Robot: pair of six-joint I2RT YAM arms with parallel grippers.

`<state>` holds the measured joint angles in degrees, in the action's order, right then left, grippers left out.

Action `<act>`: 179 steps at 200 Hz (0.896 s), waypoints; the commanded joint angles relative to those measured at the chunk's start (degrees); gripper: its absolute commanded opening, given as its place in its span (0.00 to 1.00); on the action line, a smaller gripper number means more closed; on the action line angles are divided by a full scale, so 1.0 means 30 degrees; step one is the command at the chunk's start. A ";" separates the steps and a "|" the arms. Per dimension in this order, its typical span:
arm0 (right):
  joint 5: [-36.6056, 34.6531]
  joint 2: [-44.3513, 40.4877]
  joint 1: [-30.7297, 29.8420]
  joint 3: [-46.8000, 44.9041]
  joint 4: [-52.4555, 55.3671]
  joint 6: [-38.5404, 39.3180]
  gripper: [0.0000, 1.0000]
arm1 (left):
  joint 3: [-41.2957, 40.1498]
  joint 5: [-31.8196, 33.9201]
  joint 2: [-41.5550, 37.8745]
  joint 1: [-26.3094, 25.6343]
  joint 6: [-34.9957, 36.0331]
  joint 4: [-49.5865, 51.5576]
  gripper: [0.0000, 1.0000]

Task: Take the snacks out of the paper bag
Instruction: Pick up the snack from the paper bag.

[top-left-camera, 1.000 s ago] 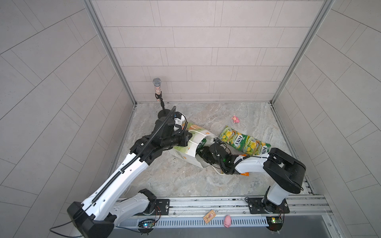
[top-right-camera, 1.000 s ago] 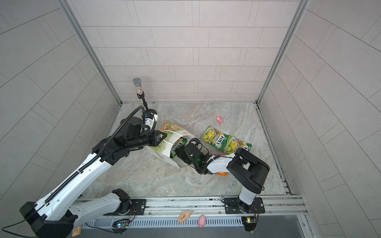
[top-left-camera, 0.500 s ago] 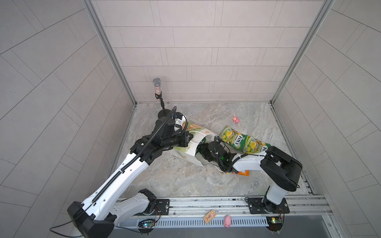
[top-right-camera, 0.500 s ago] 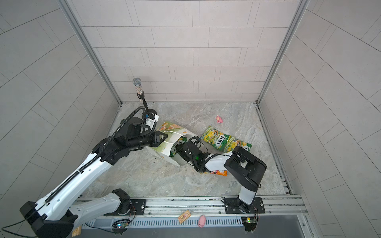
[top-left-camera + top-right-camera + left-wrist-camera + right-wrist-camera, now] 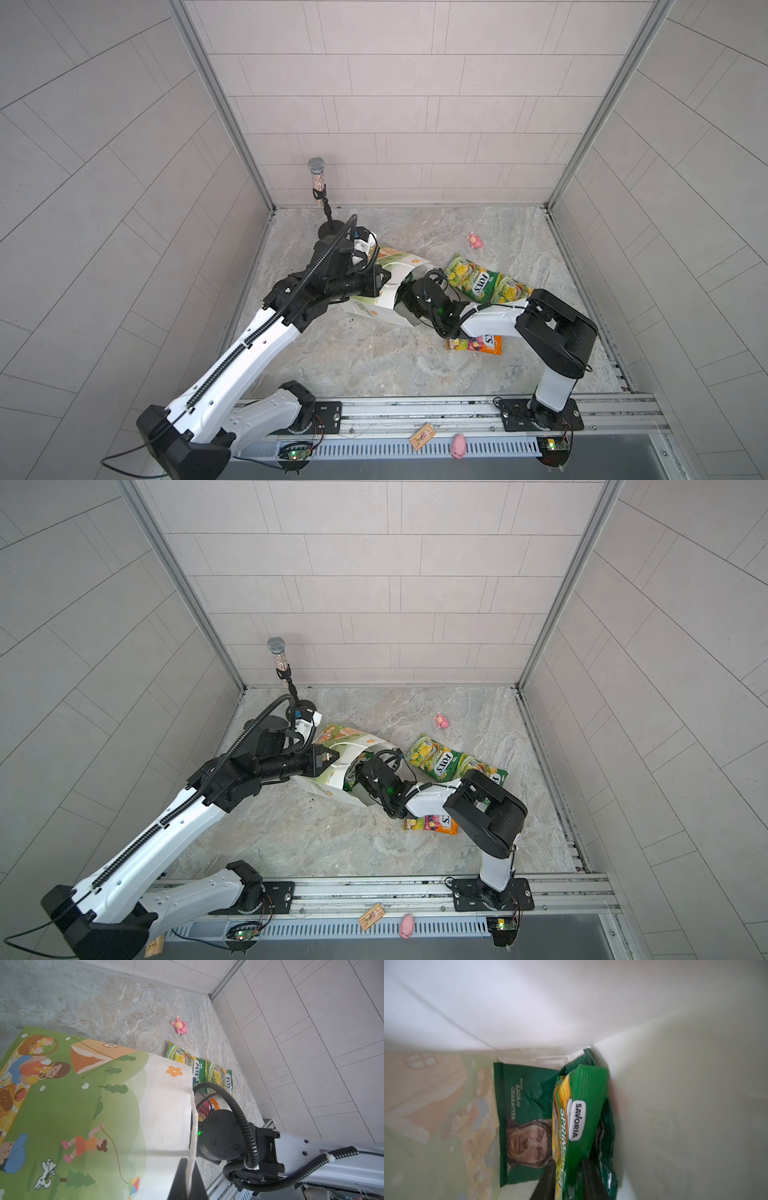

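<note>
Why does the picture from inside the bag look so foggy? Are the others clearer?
Right wrist view: light glows through the paper bag, whose near walls blur, yet the yellow-green packet between fingers of the right gripper reads sharply. Left wrist view: the bag's cartoon print is crisp. Both top views: even light, sharp, only soft shadows.

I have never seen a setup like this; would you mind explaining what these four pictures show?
This is a two-armed robot at a marble table. Two pictures look down from overhead; two come from cameras on the wrists. The left gripper is shut on the rim of the paper bag, which lies on its side. The right gripper is inside, its fingers either side of a Savoria packet, beside a dark green crisp bag. Already out: two FOX'S packets, an orange packet. A pink toy lies nearby.
</note>
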<state>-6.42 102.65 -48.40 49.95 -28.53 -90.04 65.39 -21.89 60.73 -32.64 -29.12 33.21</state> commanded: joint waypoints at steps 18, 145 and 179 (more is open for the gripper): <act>-0.1202 0.0578 0.0164 0.1363 0.2452 0.0132 0.12 | 0.0242 -0.0291 -0.0145 -0.0061 0.0318 -0.0095 0.00; 0.3680 -0.2727 0.2058 -0.1125 -0.0044 0.4415 0.00 | 0.0350 0.1594 -0.0843 -0.0044 0.1448 0.1216 0.00; 0.4737 -0.3770 0.2561 -0.1693 -0.0329 0.5198 0.00 | 0.0158 0.1635 -0.0861 -0.0030 0.1474 0.1289 0.00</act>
<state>4.78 94.39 -41.63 45.69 -27.40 -76.88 65.39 -17.87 59.16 -32.64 -25.85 35.59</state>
